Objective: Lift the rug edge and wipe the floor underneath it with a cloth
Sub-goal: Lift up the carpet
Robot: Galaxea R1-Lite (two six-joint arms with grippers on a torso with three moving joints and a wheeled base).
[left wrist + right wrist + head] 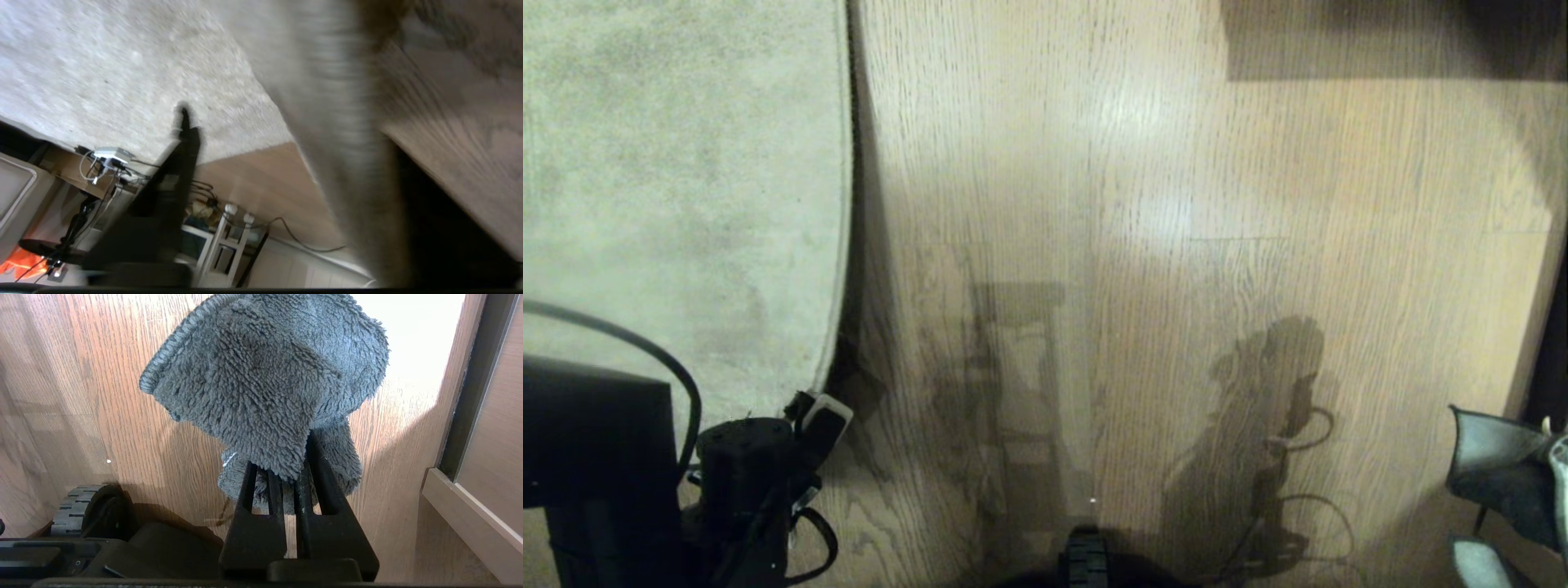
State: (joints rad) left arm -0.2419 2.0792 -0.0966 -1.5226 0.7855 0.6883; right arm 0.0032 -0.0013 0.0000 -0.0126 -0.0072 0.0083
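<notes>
The rug edge runs down the upper left of the head view, a pale grey-beige border curving inward toward the lower left, with a dark shadow line between it and the floor, whose light brown planks fill the middle and right of the frame. The left gripper sits at the lower left, right at the foot of that border where rug meets wood. In the left wrist view one dark finger lies against the rug pile while a blurred grey band of rug border crosses close to the lens; the fingers have not yet closed on the rug. At the lower right corner of the head view the cloth hangs above the floor, well apart from the rug. The right gripper is clenched on this fluffy grey-blue cloth, its black fingers pinching the lower fold.
</notes>
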